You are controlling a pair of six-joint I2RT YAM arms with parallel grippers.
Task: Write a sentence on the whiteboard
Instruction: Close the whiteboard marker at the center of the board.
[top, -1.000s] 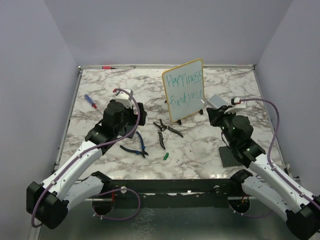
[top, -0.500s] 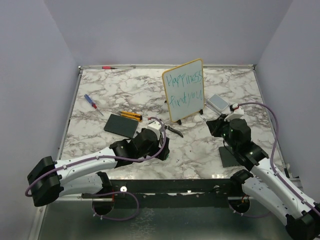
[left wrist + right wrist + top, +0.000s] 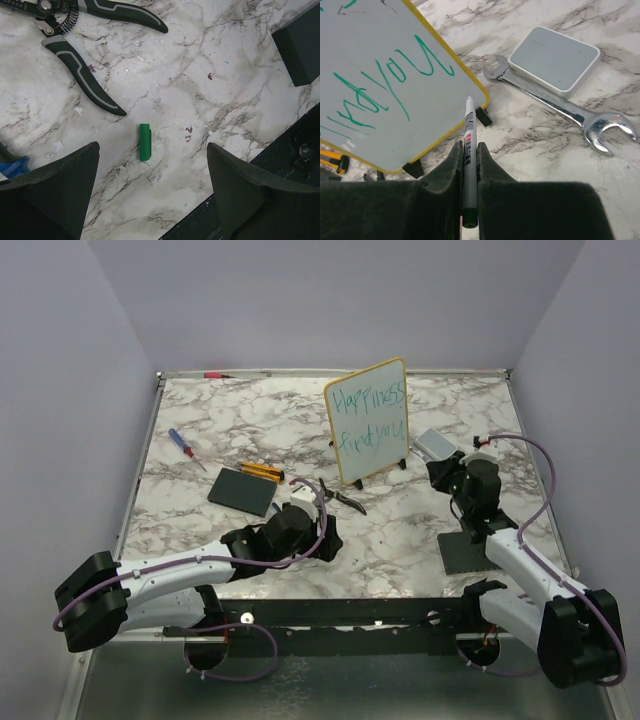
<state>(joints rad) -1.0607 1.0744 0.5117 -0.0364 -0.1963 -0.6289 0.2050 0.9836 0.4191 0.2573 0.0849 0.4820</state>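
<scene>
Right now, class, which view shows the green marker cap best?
Left wrist: the green marker cap lies unobstructed on the marble tabletop. From above, the left arm covers it; the right wrist view points elsewhere.

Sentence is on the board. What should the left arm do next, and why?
Probably lower the left gripper and close on the green cap: its open jaws frame it on the table, and the right gripper holds the uncapped marker that needs it.
</scene>
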